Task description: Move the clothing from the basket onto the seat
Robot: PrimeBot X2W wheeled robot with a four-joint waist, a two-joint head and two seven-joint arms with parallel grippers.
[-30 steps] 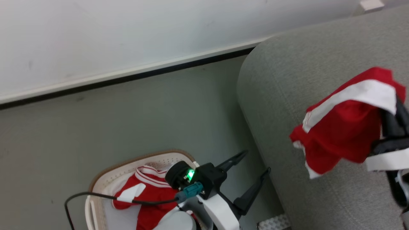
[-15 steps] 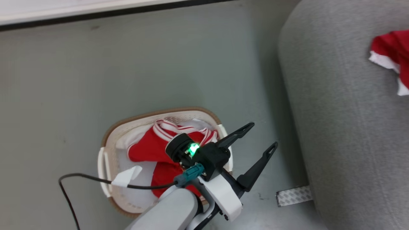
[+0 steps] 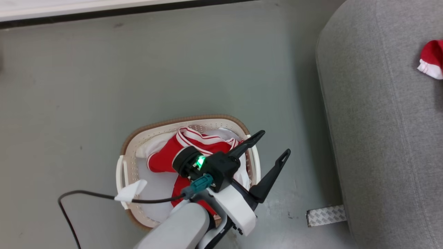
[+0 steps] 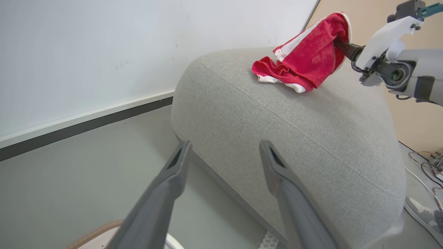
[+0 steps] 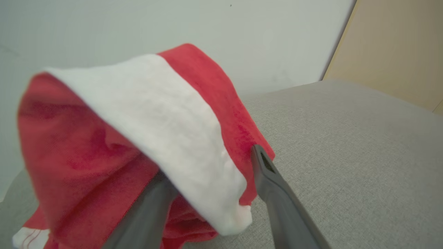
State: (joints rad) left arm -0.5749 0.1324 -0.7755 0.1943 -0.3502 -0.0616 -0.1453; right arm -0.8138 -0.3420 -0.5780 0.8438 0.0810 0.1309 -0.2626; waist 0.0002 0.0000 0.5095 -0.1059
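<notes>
My left claw [image 3: 273, 143] hangs open over the basket [image 3: 193, 119]'s right rim. My right claw [image 5: 210, 162], spread, wears clothing [image 5: 86, 145] draped onto the sofa [image 5: 346, 145].

Basket [image 3: 193, 119] on floor [image 3: 104, 86], left of seat [image 3: 380, 138] and apart from it, wall [image 4: 104, 52] behind both; garment [image 3: 162, 159] in basket. Left claw [image 3: 274, 142] hangs above basket's right rim, tape strip [image 3: 326, 215] on floor at seat's foot. Second garment [image 4: 304, 58] on seat's top, well right of basket, lower edge on the cushion, upper part draped over right claw [image 5: 207, 166].
</notes>
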